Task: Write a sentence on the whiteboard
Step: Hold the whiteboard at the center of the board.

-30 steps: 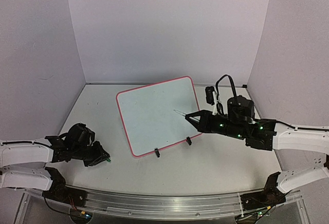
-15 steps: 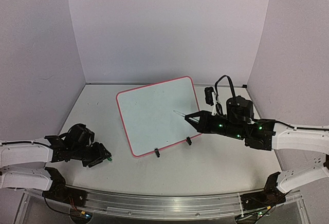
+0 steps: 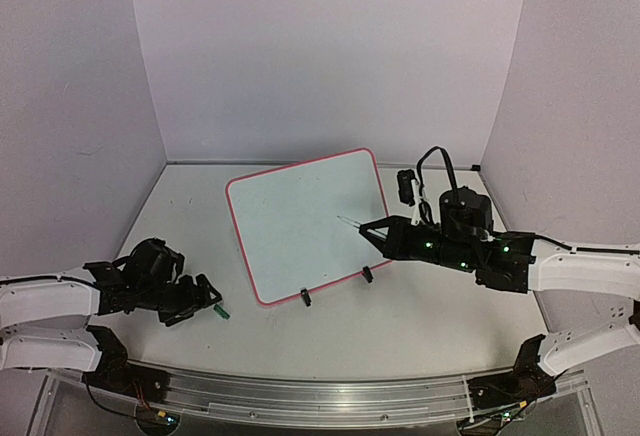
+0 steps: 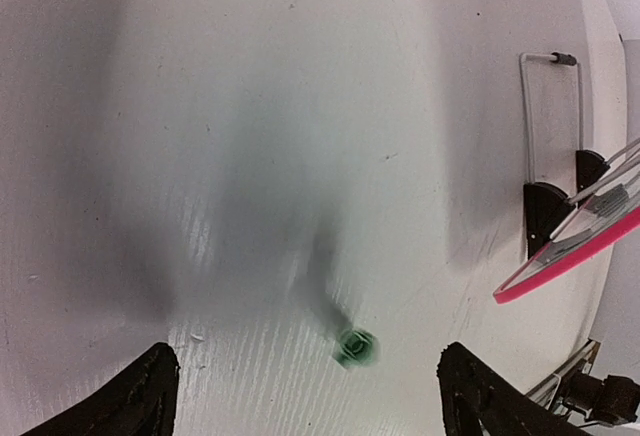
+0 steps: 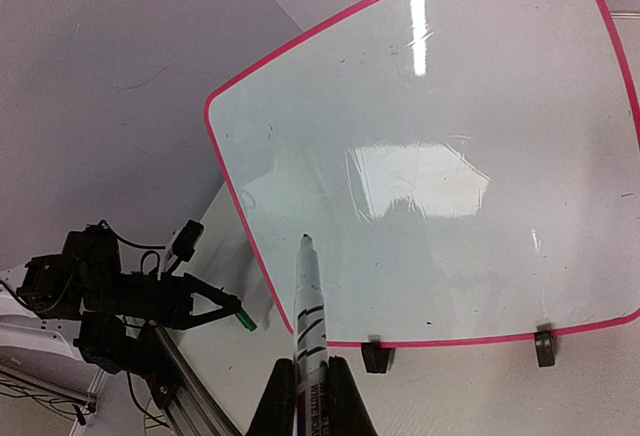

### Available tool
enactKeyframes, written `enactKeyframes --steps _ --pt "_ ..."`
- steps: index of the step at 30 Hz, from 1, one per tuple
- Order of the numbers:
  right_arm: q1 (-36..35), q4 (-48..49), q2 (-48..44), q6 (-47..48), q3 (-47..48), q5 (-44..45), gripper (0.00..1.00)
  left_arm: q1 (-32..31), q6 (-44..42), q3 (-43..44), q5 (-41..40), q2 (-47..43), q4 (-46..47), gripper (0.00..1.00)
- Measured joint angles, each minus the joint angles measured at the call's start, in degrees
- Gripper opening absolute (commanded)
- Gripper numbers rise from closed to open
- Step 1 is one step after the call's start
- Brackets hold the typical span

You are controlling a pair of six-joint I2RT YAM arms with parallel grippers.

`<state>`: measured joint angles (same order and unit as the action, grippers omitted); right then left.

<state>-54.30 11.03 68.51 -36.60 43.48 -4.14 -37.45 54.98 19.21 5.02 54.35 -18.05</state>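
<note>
Whiteboard (image 3: 300,218) with pink rim rests tilted on two black clip feet (image 3: 367,275) at the middle of the surface (image 3: 420,331). Right tool (image 3: 368,227) is clamped on a marker (image 5: 307,301), whose tip lies over the board's right portion; contact cannot be judged. Left tool (image 3: 203,303), fingers (image 4: 150,396) spread apart, sits low at the surface's left side, with a small green cap (image 4: 355,346) just ahead, between the fingertips.

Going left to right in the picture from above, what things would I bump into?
Left gripper → green marker cap → whiteboard → right gripper, holding the marker.
</note>
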Motion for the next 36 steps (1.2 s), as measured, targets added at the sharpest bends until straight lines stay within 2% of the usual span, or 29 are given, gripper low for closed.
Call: enactKeyframes --steps 2,3,5,15,18,23,28,31,36 --pt "0.0 0.0 0.0 0.0 0.0 0.0 0.0 0.0 -0.4 0.2 0.4 0.0 0.1 0.52" --pt "0.0 0.0 0.0 0.0 0.0 0.0 0.0 0.0 -0.6 0.3 0.6 0.0 0.2 0.48" --pt "0.0 0.0 0.0 0.0 -0.1 0.0 0.0 0.0 -0.7 0.3 0.9 0.0 0.3 0.47" --pt "-0.1 0.0 0.6 0.6 -0.1 -1.7 0.0 0.0 -1.8 1.3 1.1 -2.1 -1.2 0.6" --pt "-0.7 -0.1 2.1 1.5 0.3 -3.0 0.0 0.1 -5.1 6.3 0.8 -2.2 -5.2 0.64" --pt "-2.7 -0.8 4.2 3.4 2.4 -4.1 0.0 2.1 -14.1 20.4 2.1 1.3 -10.7 0.69" --pt "-3.4 -0.3 4.8 3.6 3.7 -4.6 0.0 9.0 -25.0 33.0 10.4 9.8 -13.3 0.73" --pt "-3.4 0.5 5.5 3.5 3.8 -5.2 0.0 12.5 -30.9 37.0 16.9 14.9 -14.1 0.77" --pt "-3.4 2.2 6.6 3.0 3.8 -6.6 0.0 14.4 -38.2 41.6 25.8 21.3 -13.9 0.8"
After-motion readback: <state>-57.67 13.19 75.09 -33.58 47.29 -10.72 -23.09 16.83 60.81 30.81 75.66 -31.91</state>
